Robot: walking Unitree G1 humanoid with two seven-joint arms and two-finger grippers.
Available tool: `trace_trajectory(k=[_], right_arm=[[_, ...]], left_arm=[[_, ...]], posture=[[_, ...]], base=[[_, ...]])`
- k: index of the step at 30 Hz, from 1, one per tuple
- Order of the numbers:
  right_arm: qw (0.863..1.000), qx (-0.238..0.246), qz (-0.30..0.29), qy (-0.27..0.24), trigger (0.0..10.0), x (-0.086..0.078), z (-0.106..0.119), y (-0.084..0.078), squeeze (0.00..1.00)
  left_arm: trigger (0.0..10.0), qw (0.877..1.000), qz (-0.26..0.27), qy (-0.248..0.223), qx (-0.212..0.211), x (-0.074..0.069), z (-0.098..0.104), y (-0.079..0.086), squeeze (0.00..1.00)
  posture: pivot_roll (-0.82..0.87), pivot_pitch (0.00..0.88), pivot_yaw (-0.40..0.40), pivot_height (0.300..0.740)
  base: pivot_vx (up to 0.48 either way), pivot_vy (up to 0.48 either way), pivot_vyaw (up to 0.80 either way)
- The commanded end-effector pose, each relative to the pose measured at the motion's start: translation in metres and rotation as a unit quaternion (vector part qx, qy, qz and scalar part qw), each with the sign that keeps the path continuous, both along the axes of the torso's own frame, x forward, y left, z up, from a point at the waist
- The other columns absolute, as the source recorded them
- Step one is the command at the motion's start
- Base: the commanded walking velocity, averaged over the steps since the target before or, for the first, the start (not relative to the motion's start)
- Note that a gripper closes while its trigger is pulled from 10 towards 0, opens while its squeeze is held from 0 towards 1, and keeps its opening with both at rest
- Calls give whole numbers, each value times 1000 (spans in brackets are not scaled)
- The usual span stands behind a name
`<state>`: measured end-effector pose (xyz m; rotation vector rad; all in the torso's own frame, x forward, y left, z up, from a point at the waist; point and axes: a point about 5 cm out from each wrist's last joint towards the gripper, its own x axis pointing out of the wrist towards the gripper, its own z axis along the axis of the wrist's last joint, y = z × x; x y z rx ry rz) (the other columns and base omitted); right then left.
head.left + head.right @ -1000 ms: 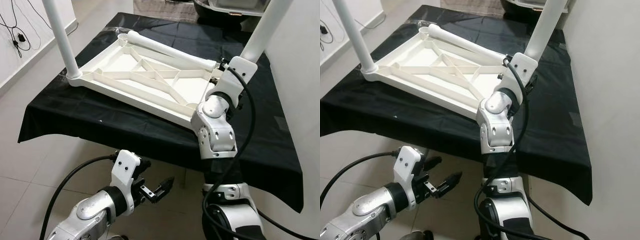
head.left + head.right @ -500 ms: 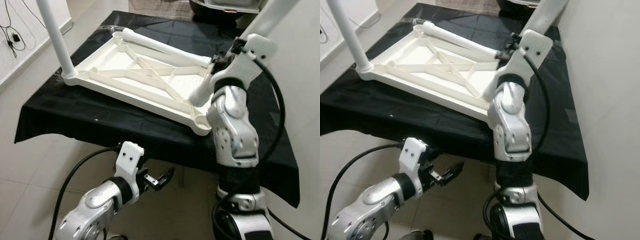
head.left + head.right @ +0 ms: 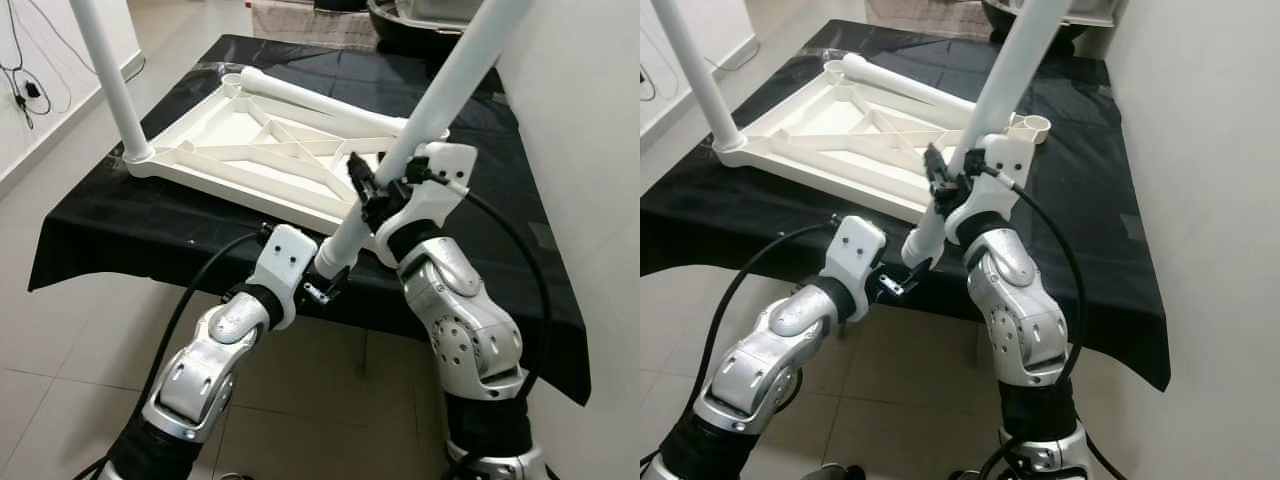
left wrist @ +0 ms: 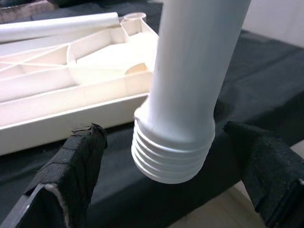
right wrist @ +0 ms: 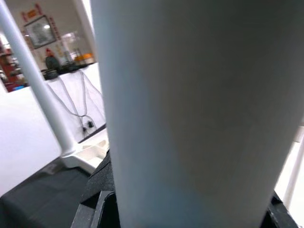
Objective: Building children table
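Note:
The white tabletop [image 3: 200, 172] lies upside down on a black-draped table [image 3: 110, 235]. One white leg [image 3: 108, 80] stands upright in its near left corner, and a second leg [image 3: 320, 100] lies across its far side. My right gripper [image 3: 368, 190] is shut on a third leg [image 3: 440, 90], which it holds tilted over the near edge with the threaded end [image 4: 171, 161] lowest. My left gripper [image 3: 322, 290] is open around that threaded end, its fingers [image 4: 78, 164] clear of the leg on both sides. An empty corner socket [image 3: 1030, 125] sits beside the held leg.
A white wall [image 3: 590, 150] runs close along the right side of the table. A dark tub [image 3: 420, 25] stands beyond the far edge. Cables [image 3: 30, 85] hang on the left wall. Tiled floor [image 3: 60, 350] lies open at the lower left.
My right gripper has swung the leg off the near right corner and tilted it towards me. My left arm has risen from below the table to the leg's threaded end.

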<state>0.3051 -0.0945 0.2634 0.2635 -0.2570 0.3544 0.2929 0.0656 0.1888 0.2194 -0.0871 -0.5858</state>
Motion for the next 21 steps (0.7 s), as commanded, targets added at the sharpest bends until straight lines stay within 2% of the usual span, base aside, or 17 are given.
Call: trace_trajectory(k=[1,2,4,11,19,20,21], right_arm=[[1000,0,25,-5,10000,-6,2,3,0],[999,-6,53,0,10000,-12,-1,7,0],[998,-6,66,3,10000,-15,-2,9,0],[996,1,87,6,10000,-21,-1,13,0],[995,-2,102,10,10000,-24,-2,17,0],[994,-2,107,11,10000,-25,-2,18,0],[994,-3,110,12,10000,-26,-2,18,0]], left_arm=[[10000,1000,-2,2,7,0,-5,-4,0],[10000,1000,-5,6,10,2,-7,-6,0],[10000,1000,-7,7,11,3,-9,-6,0],[10000,1000,-11,5,12,5,-12,-7,0],[10000,1000,-23,16,12,2,-17,-10,0],[7059,999,-26,20,13,0,-20,-10,0],[0,999,-30,21,13,0,-21,-10,0]], posture=[[133,94,-55,740],[133,93,-55,740],[132,92,-53,740],[132,92,-51,740],[131,92,-49,740],[130,93,-51,740],[130,92,-51,740]], base=[[0,0,0],[0,0,0],[0,0,0],[0,0,0],[0,0,0],[0,0,0],[0,0,0]])
